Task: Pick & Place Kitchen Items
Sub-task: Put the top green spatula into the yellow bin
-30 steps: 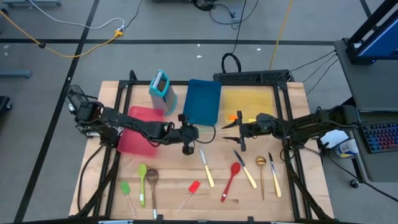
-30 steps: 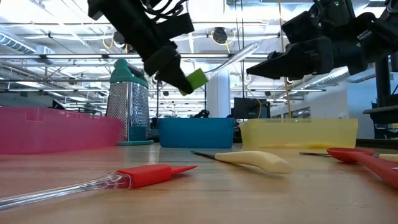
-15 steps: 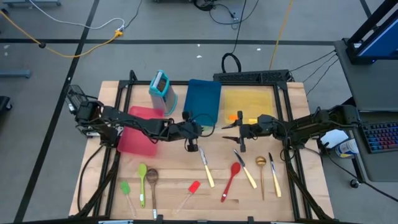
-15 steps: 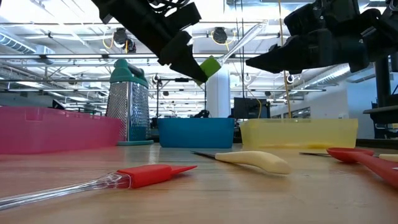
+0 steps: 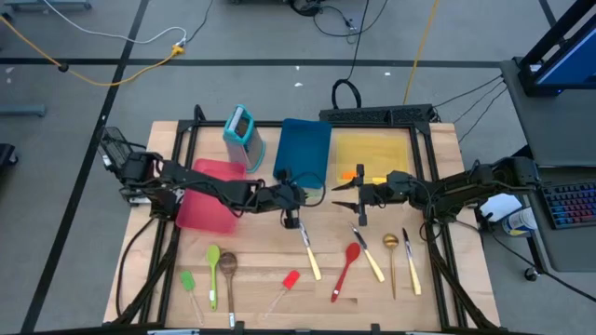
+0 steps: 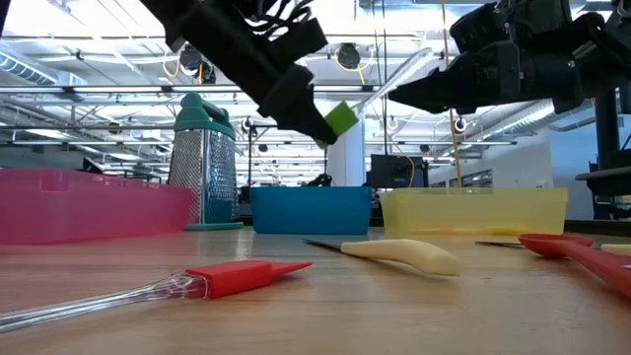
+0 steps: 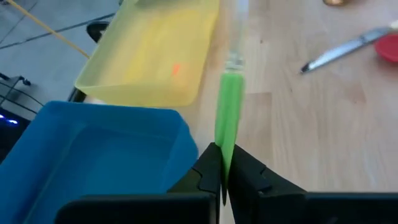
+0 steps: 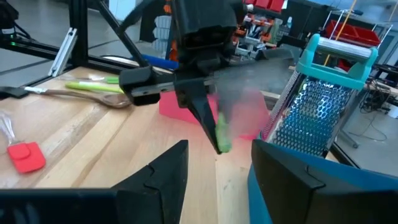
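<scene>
Utensils lie loose along the near edge of the worktop (image 5: 438, 298): a green mini spatula (image 5: 189, 284) and a green spoon (image 5: 213, 270) toward the near left corner, a wooden spoon (image 5: 228, 272) just beside them, a red mini spatula (image 5: 288, 284) near the middle, then a cream-handled knife (image 5: 307, 249), a red spoon (image 5: 347, 268), a second cream-handled knife (image 5: 369, 257), a gold spoon (image 5: 391, 259) and a third knife (image 5: 410, 262) toward the right.

Above the middle of the worktop, the left pincer (image 5: 291, 207) is clamped on the green blade of another mini spatula (image 7: 228, 118); its clear handle points away from the fingers, and the whole thing hangs in the air, clear of the wood, just in front of the blue tray (image 5: 304, 152). In the low view the green blade (image 6: 340, 118) shows at the fingertips, raised well above the trays.

Opposite it, the right pincer (image 5: 341, 196) hovers with its fingers spread apart and holding nothing, facing the left one near the front edge of the yellow tray (image 5: 372, 149).

Farther back, the red tray (image 5: 209, 195) sits on the left, the blue tray in the middle and the yellow tray on the right, with something orange (image 5: 347, 174) lying in the yellow one. A teal upright grater (image 5: 242, 135) stands by the far edge, between the red and blue trays.
</scene>
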Action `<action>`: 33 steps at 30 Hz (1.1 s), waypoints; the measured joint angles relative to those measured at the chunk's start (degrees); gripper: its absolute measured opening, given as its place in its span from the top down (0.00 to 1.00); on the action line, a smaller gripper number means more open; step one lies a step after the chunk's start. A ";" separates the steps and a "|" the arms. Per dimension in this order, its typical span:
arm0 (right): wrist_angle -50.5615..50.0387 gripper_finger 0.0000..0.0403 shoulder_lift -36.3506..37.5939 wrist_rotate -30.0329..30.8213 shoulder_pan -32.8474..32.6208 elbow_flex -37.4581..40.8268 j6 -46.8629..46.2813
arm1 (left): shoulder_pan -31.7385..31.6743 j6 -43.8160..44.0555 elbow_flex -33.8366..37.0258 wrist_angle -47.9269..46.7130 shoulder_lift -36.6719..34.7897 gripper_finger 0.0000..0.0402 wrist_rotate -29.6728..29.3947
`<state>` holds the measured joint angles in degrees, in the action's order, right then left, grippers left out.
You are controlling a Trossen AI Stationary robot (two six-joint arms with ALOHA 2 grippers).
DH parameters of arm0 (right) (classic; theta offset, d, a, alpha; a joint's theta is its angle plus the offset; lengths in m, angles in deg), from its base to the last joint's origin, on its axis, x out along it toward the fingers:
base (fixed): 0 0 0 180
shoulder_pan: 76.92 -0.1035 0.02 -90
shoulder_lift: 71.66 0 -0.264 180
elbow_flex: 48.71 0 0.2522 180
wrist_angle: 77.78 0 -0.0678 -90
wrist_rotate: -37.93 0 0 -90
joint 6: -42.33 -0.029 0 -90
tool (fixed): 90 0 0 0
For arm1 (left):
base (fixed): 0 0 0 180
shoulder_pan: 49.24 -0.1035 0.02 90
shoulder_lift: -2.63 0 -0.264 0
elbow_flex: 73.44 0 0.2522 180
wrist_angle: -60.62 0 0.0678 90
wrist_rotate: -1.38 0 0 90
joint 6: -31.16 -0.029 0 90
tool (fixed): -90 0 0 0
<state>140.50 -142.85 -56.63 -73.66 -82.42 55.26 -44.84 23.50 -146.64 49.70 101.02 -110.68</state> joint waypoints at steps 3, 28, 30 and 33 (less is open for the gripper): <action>0.32 0.58 0.00 -0.05 0.00 0.00 0.02 | -0.03 -0.21 0.00 0.40 0.03 0.99 -0.05; 5.17 0.81 0.00 -0.02 -2.23 0.00 -0.19 | -0.62 -0.85 0.02 1.67 0.02 0.99 -0.31; 5.14 0.86 0.00 -0.02 -2.23 0.00 -0.09 | -0.62 -0.85 0.00 1.68 0.02 0.98 -0.31; 4.98 0.91 0.00 0.08 -2.23 0.00 -0.03 | -0.61 -0.85 0.02 1.66 0.02 0.97 -0.25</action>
<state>145.48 -142.85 -56.55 -75.89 -82.42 55.23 -45.45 22.65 -146.62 51.36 101.04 -110.93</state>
